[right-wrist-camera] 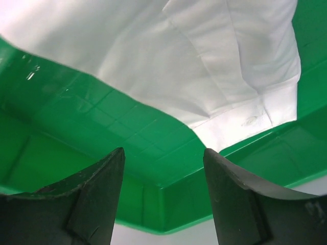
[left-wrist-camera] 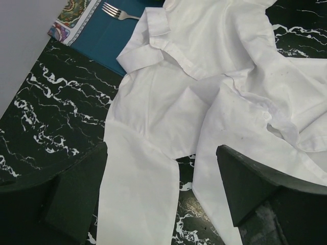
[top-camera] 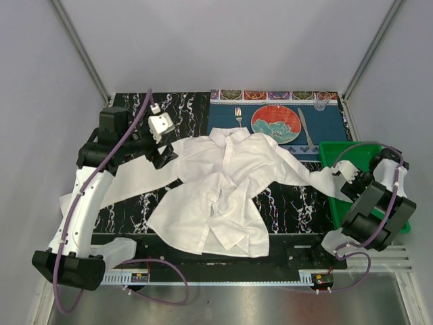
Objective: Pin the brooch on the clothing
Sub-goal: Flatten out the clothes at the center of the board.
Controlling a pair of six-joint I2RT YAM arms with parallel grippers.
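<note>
The clothing, one shirt, was spread centrally, a sleeve draped into the bin at three o'clock. The left gripper was held agape, the right gripper closing.

overhead view covers whole table, left wrist looks onto shirt, right wrist close over green bin

shirt spread on the table, plate behind it, one sleeve in the right-hand bin.

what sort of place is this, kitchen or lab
Most likely a lab robot test bench, not a kitchen: a left arm and right arm bolted to a marbled table boxed in by plain grey walls, with staged props, a white shirt, a plate and a green bin.
</note>
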